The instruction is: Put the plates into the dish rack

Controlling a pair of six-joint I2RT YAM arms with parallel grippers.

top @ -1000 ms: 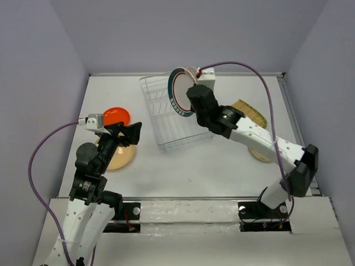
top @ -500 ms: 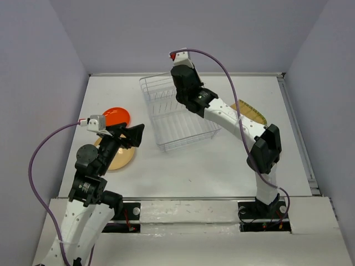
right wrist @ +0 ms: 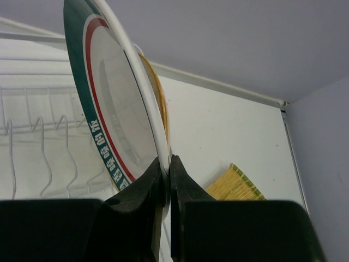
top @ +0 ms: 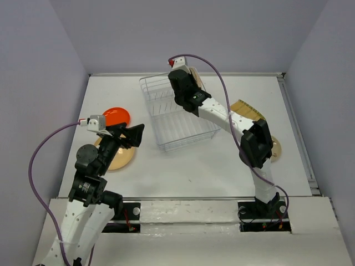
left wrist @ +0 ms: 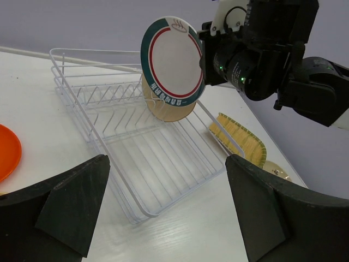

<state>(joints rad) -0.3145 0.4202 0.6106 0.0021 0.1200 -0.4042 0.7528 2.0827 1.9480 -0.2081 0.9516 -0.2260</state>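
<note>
Six plates in view, one already racked. Far left on the table, the orange plate lies flat. The tan plate lies flat just nearer, partly under the left gripper, whose fingers are spread wide and hold nothing. Centre: the wire rack sits skewed on the table. A racked plate, also tan, stands on edge among the prongs near the far right corner. The teal plate is held upright in the air just in front of it, over the rack and not yet seated. The right gripper has its fingers pressed together on the teal plate's rim. Right of the rack, the striped plate and cream plate are on the table, the cream one partly behind the right arm. Handling, my judgement: stiff, glazed, likely slick and chippable, light enough for an edge pinch. A rim hold suits slotting between prongs, though the plate may pivot in the jaws. Views: the top camera hides the teal plate almost wholly under the wrist. The left wrist shows its face and its place above the prongs. Only the right wrist shows the pinch itself.
</note>
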